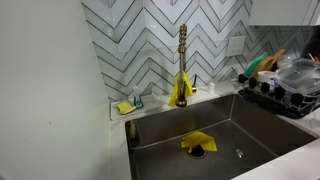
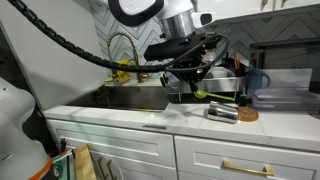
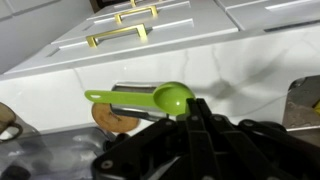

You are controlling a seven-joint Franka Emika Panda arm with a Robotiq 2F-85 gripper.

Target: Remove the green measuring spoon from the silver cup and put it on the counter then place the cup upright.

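My gripper (image 3: 192, 108) is shut on the bowl end of the green measuring spoon (image 3: 150, 98), whose handle points left in the wrist view. In an exterior view the gripper (image 2: 190, 85) holds the spoon (image 2: 201, 93) in the air above the pale counter (image 2: 150, 118). The silver cup (image 2: 222, 112) lies on its side on the counter, below and beside the spoon. In the wrist view the cup (image 3: 130, 92) shows just behind the spoon's handle. The gripper is out of view in the sink-side exterior view.
A round cork coaster (image 2: 247, 115) lies by the cup; it also shows in the wrist view (image 3: 115, 118). The steel sink (image 1: 215, 130) holds a yellow cloth (image 1: 197, 143). A faucet (image 1: 182, 60) and a dish rack (image 1: 285, 90) stand around it. White drawers (image 3: 130, 35) front the counter.
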